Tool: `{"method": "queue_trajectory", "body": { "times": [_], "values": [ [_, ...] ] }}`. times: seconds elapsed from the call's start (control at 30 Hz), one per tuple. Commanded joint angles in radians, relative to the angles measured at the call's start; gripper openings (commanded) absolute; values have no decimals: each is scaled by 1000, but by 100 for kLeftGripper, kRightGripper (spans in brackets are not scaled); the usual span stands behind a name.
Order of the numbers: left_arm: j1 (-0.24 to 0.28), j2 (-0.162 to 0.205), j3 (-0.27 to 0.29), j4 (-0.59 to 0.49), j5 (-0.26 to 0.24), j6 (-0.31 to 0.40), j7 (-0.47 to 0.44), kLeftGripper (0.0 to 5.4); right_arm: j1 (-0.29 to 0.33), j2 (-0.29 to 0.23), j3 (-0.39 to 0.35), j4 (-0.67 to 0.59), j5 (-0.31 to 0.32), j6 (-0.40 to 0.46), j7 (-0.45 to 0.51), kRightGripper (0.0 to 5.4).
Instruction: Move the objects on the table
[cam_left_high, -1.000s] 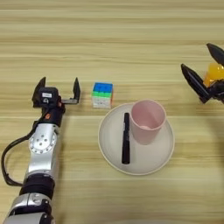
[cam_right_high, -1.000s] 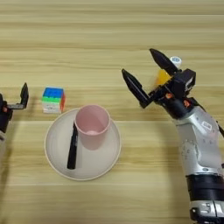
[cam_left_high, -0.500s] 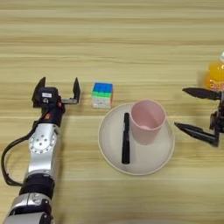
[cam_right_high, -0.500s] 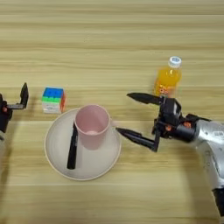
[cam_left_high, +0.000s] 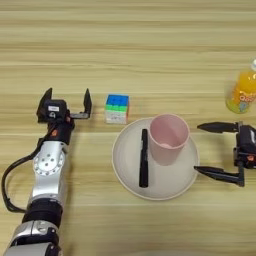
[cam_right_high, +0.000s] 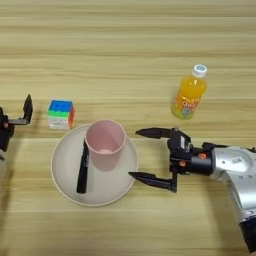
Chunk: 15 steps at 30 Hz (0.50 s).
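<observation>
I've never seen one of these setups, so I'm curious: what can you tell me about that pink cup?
The pink cup is pale, plain and looks like plastic, with no handle. It stands upright and open-topped, seemingly empty, on the round beige plate, beside the slim black pen lying there. The right gripper has its fingers spread wide just to the cup's right, pointing at it but not touching.

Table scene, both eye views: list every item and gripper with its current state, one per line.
Orange-juice bottle: upright on the table, capped, free of both grippers.
Pink cup: upright on the plate, mouth up, nothing visible inside.
Puzzle cube: on the table beside the plate, untouched.
Black pen: lying flat in the plate, left of the cup.
Plate: flat on the table.
Right gripper: open, fingers pointing at the cup.
Left gripper: open, left of the cube.
</observation>
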Motion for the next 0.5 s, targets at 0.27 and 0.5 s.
{"method": "queue_trajectory", "body": {
  "times": [0.27,0.5],
  "values": [
    [-4,-2,-9,-3,11,0,12,540,-76,88,68,102,-88,-54,-67,538],
    [-4,-3,-11,-3,11,0,14,540,-89,119,96,127,-111,-69,-75,538]
  ]
}}
